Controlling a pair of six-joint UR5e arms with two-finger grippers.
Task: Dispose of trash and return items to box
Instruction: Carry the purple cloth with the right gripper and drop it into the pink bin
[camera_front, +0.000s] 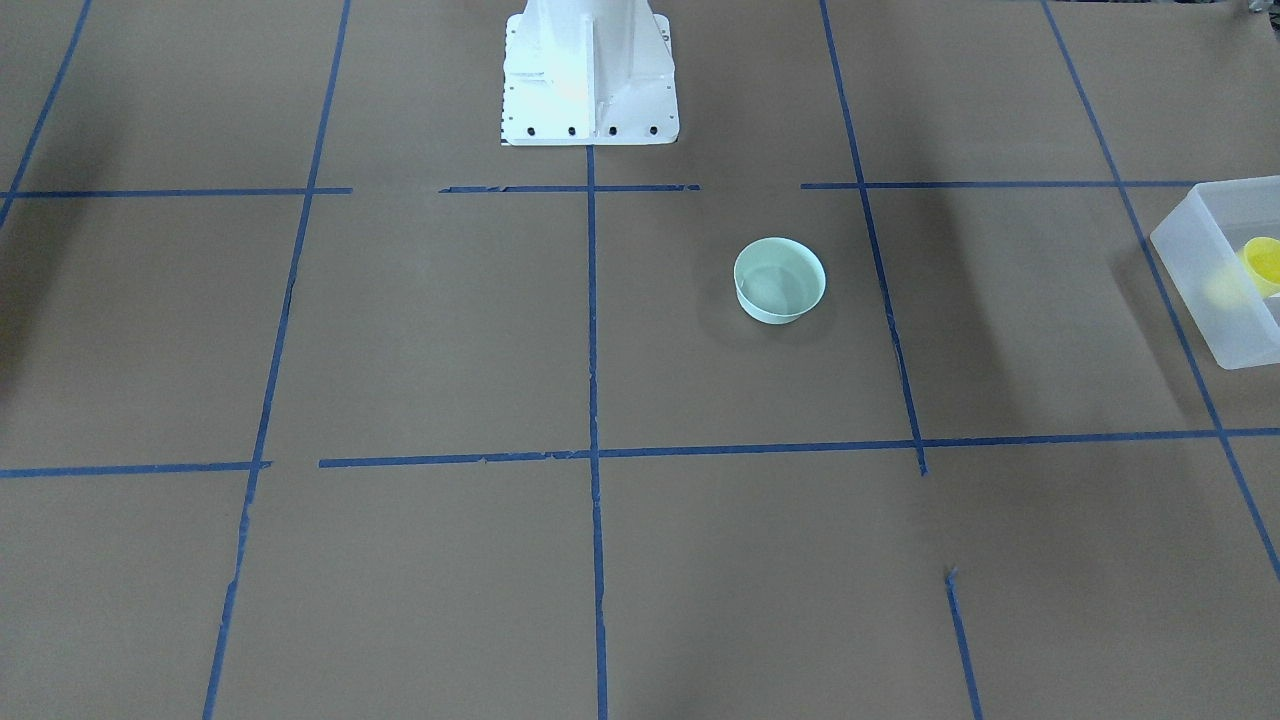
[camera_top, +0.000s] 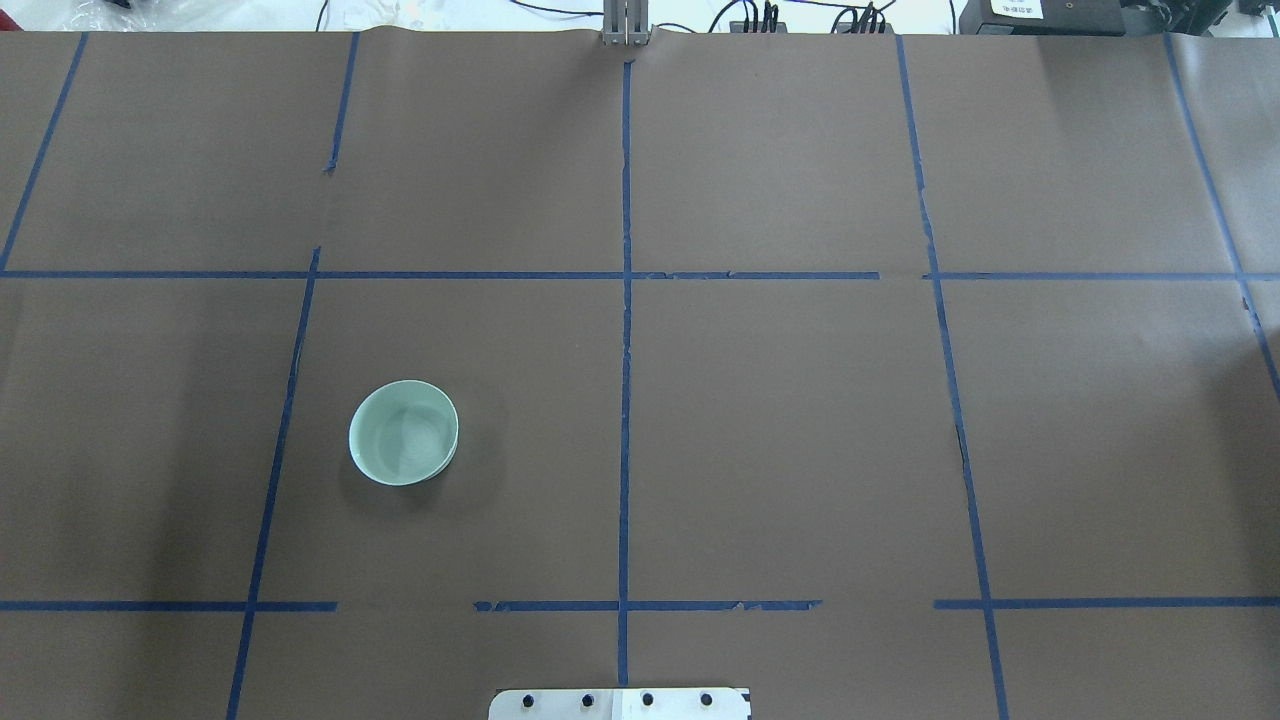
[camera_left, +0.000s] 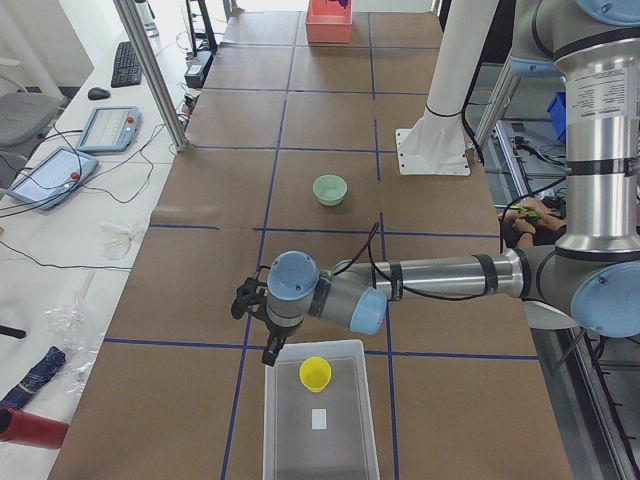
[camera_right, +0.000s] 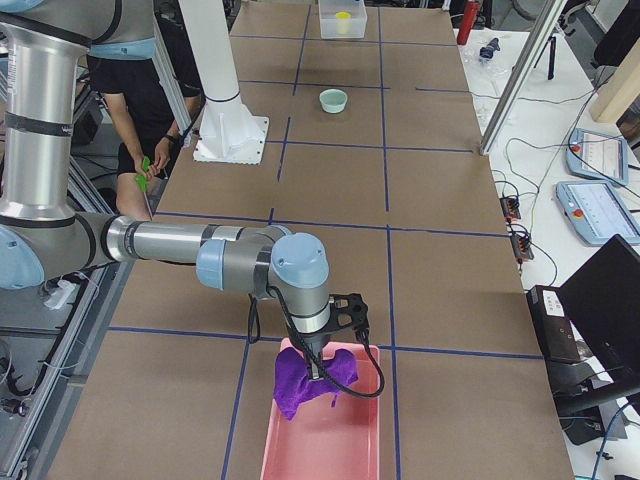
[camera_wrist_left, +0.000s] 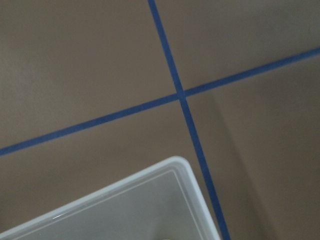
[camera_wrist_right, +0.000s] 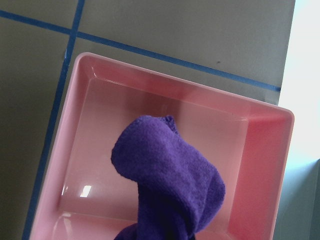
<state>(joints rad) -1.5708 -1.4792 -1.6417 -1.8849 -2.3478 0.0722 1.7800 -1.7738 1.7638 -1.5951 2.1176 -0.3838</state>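
At the left end of the table lay the box, a frosted white bin with straight walls. The yellow cup was inside it, in the part of the box nearest to the middle of the table, and it appeared to stand upright with the mouth up. A small white piece lay flat on the box floor, apart from the cup. The left hand hung over the far corner of the box, on the side toward the table's middle. Its wrist camera saw only that rounded corner and the blue tape lines crossing on the brown cover. Whether this hand was released or clenched, I cannot tell, and nothing was seen in it.

More to the right, left of the centre line, a pale green bowl stood alone, mouth up, well apart from the box. The white robot base stood at the near edge in the middle.

At the right end lay a pink bin. The right hand was above its end nearest to the table's middle, and a purple cloth hung from under this hand, down into the bin. The fingers were clenched on the cloth.
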